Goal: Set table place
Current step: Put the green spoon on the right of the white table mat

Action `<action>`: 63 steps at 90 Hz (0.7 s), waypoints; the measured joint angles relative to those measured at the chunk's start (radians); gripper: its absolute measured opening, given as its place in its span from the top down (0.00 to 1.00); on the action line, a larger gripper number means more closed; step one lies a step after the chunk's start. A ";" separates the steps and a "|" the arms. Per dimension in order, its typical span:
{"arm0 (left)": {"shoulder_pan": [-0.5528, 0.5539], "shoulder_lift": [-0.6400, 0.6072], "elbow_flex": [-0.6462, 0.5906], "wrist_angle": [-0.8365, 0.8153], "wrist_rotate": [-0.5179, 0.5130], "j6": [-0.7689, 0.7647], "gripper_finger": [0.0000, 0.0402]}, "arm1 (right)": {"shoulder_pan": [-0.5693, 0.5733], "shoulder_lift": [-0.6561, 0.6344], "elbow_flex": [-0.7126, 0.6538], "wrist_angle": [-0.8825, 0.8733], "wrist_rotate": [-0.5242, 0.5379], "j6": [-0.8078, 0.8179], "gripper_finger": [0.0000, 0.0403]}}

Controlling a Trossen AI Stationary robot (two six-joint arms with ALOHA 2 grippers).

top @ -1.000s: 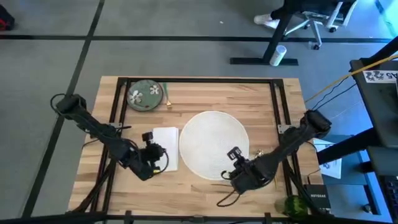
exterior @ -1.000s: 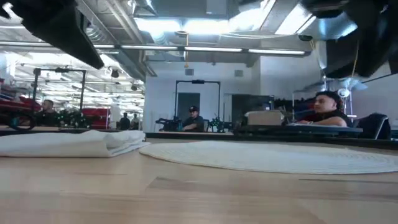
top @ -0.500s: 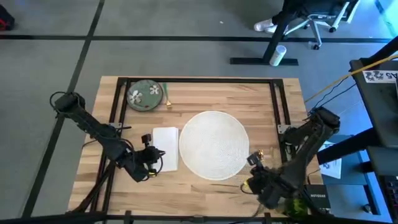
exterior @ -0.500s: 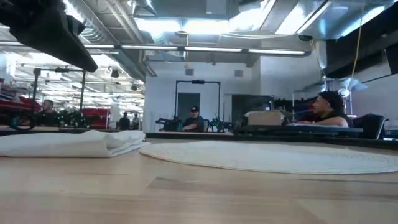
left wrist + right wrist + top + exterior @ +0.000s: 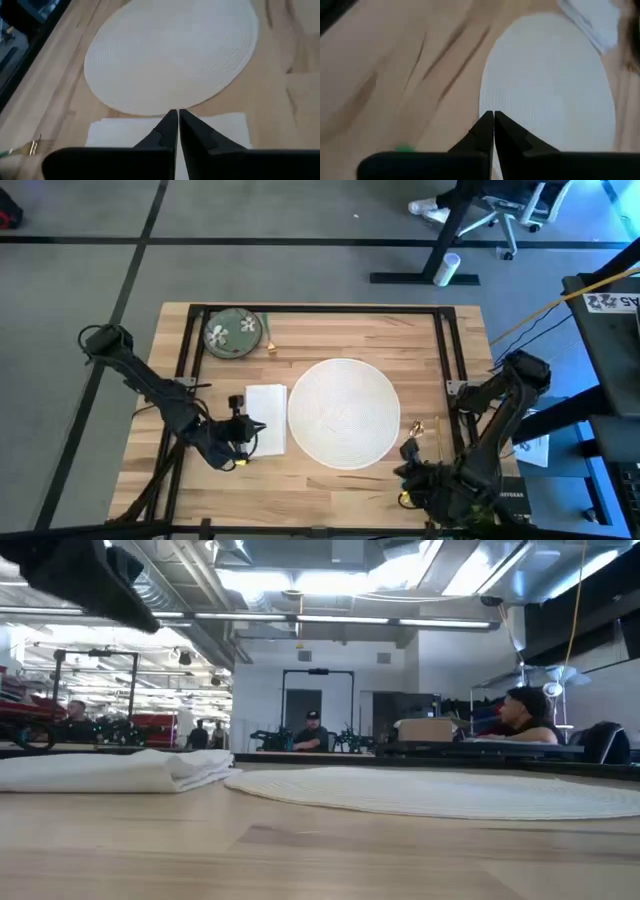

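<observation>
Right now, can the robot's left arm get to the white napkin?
Probably yes. The left gripper, fingers shut, hangs at the near edge of the white napkin, with nothing between them. The big round white placemat lies beside the napkin, not on it. The right gripper waits at the table's near right edge.

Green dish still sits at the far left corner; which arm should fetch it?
Left, probably. The left gripper hovers by the napkin, on the green dish's side of the table. The right gripper is at the near right edge, beyond the white placemat.

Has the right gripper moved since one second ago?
Yes. In the high view the right gripper has pulled back off the round white placemat to the table's near right corner.
</observation>
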 joint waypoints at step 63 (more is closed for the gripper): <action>0.006 -0.053 -0.001 0.006 0.017 0.056 1.00 | -0.480 -0.128 -0.339 1.187 -0.583 -0.873 1.00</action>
